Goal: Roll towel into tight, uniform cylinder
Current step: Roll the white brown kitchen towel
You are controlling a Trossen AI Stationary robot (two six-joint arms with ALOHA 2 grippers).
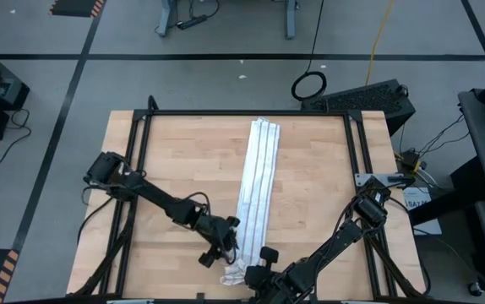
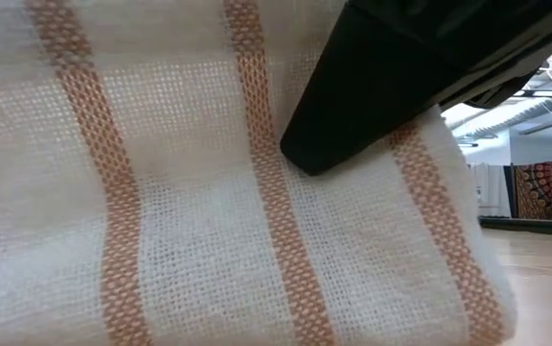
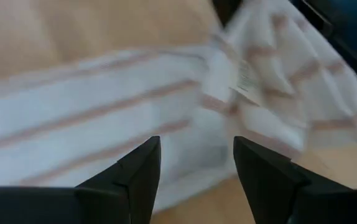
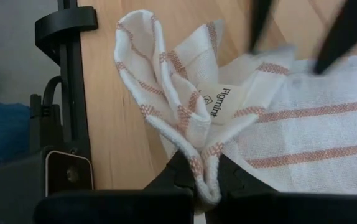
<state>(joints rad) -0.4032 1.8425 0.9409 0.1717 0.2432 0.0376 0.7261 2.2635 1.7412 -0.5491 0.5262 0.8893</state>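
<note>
The towel (image 1: 258, 181), white with thin reddish-brown stripes, lies folded into a long narrow strip on the wooden table (image 1: 166, 160), running from the far edge toward the near edge. Its near end (image 4: 166, 68) is bunched into upright loops, with a white label (image 4: 219, 102) showing. My right gripper (image 4: 200, 180) is shut on that bunched end at the table's near edge. My left gripper (image 3: 197, 171) is open, just left of the strip's near part (image 1: 228, 243), its fingers standing over the towel's left edge. In the low view the towel (image 2: 161, 192) fills the picture. My right gripper pinches the towel's bunched near end at a gathered fold (image 4: 197, 163) between its two fingers, several layers together. The fingers come from the right side, slanting down. The cloth rises in slack loops beyond the fingers, and the rest of the strip lies on the table. Whether my left gripper touches the towel, I cannot tell.
A black frame rail (image 1: 226, 113) runs round the tabletop, and its near-edge part (image 4: 73, 93) is close beside the bunched end. Bare wood (image 1: 327, 186) lies on both sides of the strip.
</note>
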